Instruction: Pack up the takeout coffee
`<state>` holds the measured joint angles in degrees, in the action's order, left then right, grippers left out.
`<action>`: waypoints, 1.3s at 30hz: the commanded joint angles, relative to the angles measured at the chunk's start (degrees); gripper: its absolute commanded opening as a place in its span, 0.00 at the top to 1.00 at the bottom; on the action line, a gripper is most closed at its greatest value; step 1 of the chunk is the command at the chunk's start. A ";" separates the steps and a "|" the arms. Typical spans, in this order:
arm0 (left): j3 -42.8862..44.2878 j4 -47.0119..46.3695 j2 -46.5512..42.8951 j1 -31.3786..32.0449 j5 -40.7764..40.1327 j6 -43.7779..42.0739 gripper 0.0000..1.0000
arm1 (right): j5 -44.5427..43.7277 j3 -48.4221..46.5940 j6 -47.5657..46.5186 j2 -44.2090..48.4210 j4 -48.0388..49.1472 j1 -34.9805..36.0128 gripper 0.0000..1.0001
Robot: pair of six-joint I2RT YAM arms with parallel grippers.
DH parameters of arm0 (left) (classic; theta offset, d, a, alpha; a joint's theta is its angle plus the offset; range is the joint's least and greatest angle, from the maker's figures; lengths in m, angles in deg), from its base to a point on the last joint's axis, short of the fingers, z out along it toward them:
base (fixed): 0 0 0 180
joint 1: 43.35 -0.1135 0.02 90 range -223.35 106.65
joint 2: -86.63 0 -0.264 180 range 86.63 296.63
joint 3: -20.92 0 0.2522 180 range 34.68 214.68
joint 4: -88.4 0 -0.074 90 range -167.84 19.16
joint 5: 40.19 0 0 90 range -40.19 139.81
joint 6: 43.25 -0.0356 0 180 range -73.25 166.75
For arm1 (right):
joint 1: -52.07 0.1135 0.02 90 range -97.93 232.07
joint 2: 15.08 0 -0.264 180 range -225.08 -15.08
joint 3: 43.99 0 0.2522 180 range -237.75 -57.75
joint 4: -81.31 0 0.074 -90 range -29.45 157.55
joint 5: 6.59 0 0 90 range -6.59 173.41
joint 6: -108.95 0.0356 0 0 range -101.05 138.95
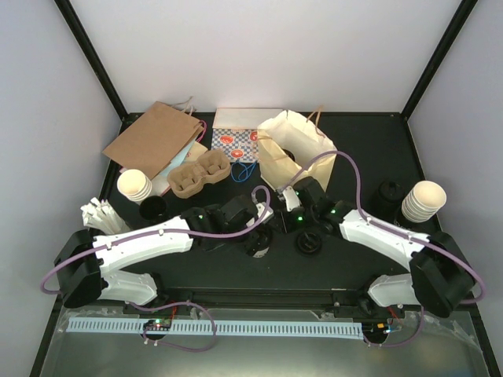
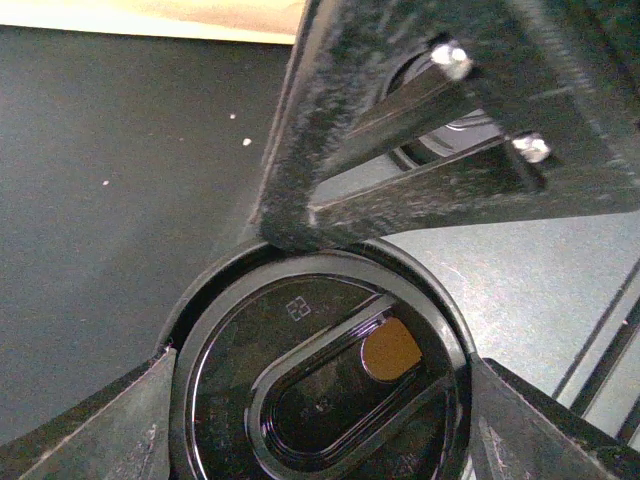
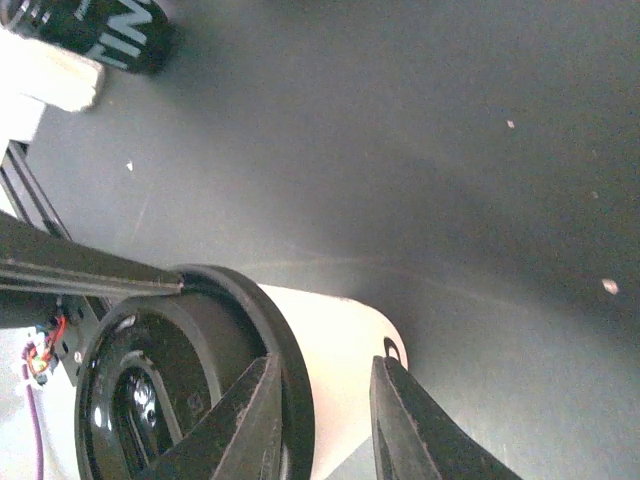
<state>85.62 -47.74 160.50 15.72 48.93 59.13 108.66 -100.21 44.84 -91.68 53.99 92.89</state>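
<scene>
The takeout coffee (image 1: 258, 248) stands on the black table (image 1: 346, 149) near the middle front. In the left wrist view I look down on its black lid (image 2: 300, 380), which has a brown sip hole. My left gripper (image 2: 320, 400) (image 1: 260, 238) is shut on the lid's rim, one finger on each side. My right gripper (image 1: 280, 226) is close beside the cup. In the right wrist view its parted fingers (image 3: 325, 400) lie across the cream cup wall (image 3: 335, 335), one by the lid (image 3: 200, 340) and one by the base, not clamping it.
An open cream paper bag (image 1: 292, 148) stands behind the grippers. A flat brown bag (image 1: 153, 137), a patterned bag (image 1: 236, 141) and a cardboard carrier (image 1: 198, 174) lie back left. Lidless cup stacks (image 1: 135, 186) (image 1: 423, 200) stand at the sides. A second black lid (image 1: 309, 243) lies front right.
</scene>
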 commanded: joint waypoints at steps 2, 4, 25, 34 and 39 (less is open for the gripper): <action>-0.69 3.85 0.05 0.70 0.90 -0.80 0.26 | -9.63 -2.14 -1.65 6.06 -15.15 0.42 0.72; -0.53 4.04 -0.13 0.70 0.70 -0.51 0.26 | -11.45 -4.50 -2.22 8.32 -17.33 0.49 0.71; 8.97 8.20 -9.55 -2.58 -1.10 6.06 0.01 | -19.60 -11.22 -8.82 13.01 -28.69 5.96 0.17; -0.91 5.18 -21.11 -16.99 6.05 12.64 0.01 | -29.08 -22.21 -8.93 2.22 -35.77 18.32 0.08; -5.88 4.43 -24.78 -21.11 9.84 13.59 0.01 | -29.55 -27.41 -10.46 -5.17 -38.13 21.55 0.07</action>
<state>82.25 -42.29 137.99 -3.36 54.00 70.45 81.89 -124.47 36.01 -93.06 19.39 112.74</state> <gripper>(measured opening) 0.985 0.935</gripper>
